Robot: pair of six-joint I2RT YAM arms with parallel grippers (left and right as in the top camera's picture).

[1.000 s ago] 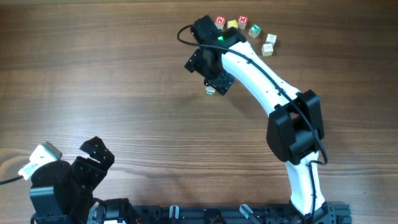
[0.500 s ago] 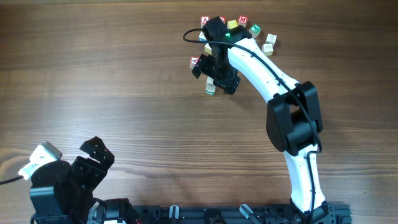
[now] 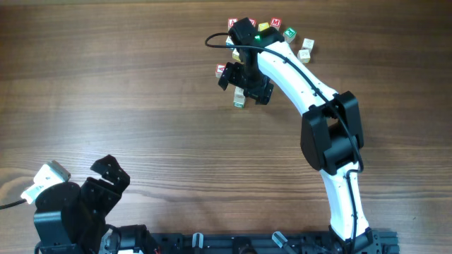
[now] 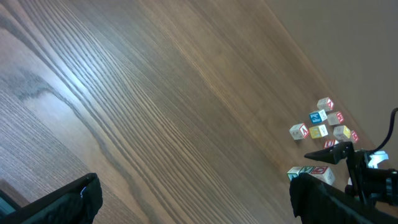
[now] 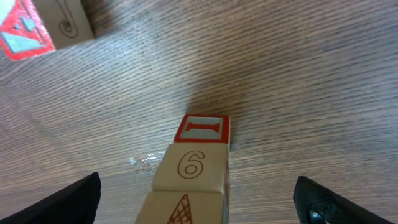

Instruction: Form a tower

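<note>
The tower point(image 3: 239, 101) is a short upright column of pale letter cubes at the table's upper middle. In the right wrist view the tower point(image 5: 191, 165) shows a red-framed I, a 6 and a cone drawing in a line. My right gripper point(image 3: 245, 87) hangs open just over it, and there the right gripper point(image 5: 198, 190) has one black finger on each side, well apart from the cubes. In the left wrist view the tower point(image 4: 309, 173) is small at far right. My left gripper point(image 3: 109, 174) rests open and empty at the near left corner, shown as the left gripper point(image 4: 193, 199).
A loose red-marked cube point(image 3: 221, 69) lies just left of the right gripper and appears in the right wrist view as the red cube point(image 5: 43, 28). Several more loose letter cubes point(image 3: 289, 33) sit in an arc behind the right arm point(image 3: 304, 92).
The right arm swung and turned a little over the tower, uncovering the loose red cube at its left. In the last half second it barely moved. The tower and left arm stayed put.
</note>
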